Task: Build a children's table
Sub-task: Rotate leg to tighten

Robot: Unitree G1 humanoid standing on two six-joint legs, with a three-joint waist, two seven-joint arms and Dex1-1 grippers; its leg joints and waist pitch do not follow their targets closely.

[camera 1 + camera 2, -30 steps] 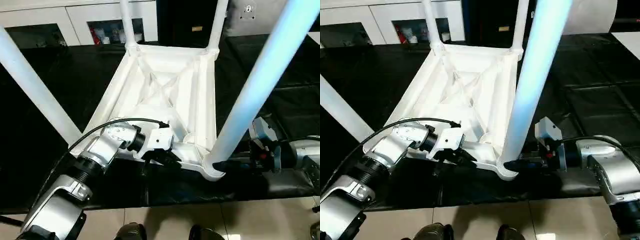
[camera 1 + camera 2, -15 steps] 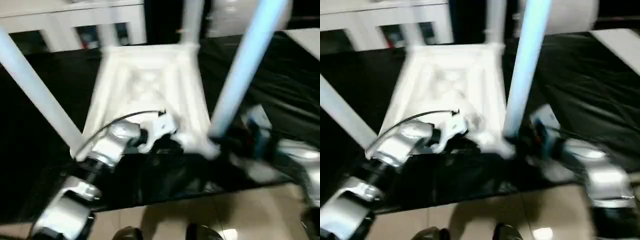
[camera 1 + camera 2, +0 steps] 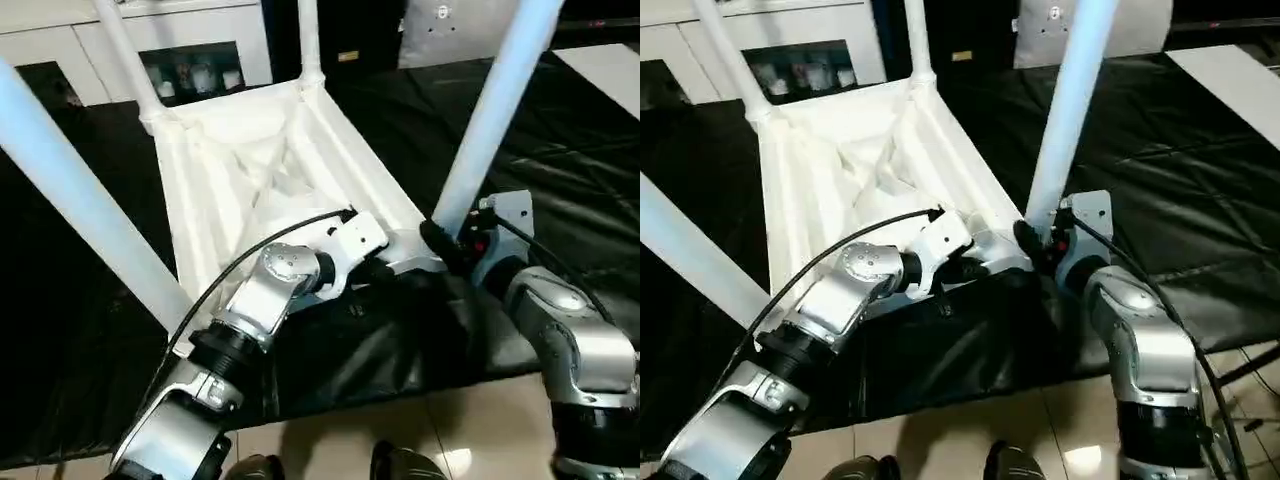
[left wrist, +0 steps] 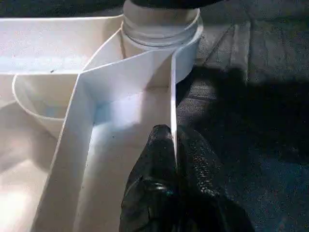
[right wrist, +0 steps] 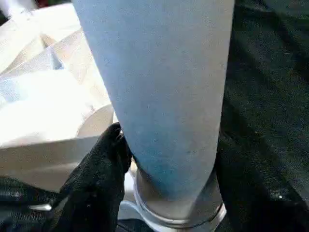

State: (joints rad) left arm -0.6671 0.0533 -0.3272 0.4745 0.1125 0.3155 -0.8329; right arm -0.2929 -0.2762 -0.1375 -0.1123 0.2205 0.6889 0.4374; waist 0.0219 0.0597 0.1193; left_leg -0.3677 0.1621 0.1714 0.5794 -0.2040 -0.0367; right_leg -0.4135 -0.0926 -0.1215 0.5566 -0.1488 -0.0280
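Observation:
The white children's table [image 3: 250, 170] lies upside down on the black worktable with its four legs standing up. My left gripper [image 4: 174, 140] is shut on the thin rim wall of the top, close to the near right corner socket [image 4: 161, 29]. It shows from above as my left gripper [image 3: 392, 268]. My right gripper [image 3: 445, 245] is shut on the base of the near right leg [image 3: 490, 110]. One black finger [image 5: 104, 159] presses against that leg [image 5: 159, 87] just above its socket. The near left leg [image 3: 80, 200] rises across the picture.
The black cover of the worktable [image 3: 560, 130] is bunched into folds [image 3: 400, 340] near the front edge. White cabinets [image 3: 180, 40] stand behind the table. Tiled floor with two dark shoe tips [image 3: 250, 468] lies below the front edge.
The upturned table has swung round on the worktable with both grippers still holding it, its near right corner going farther from me. The view has shifted too. The cover has bunched up.

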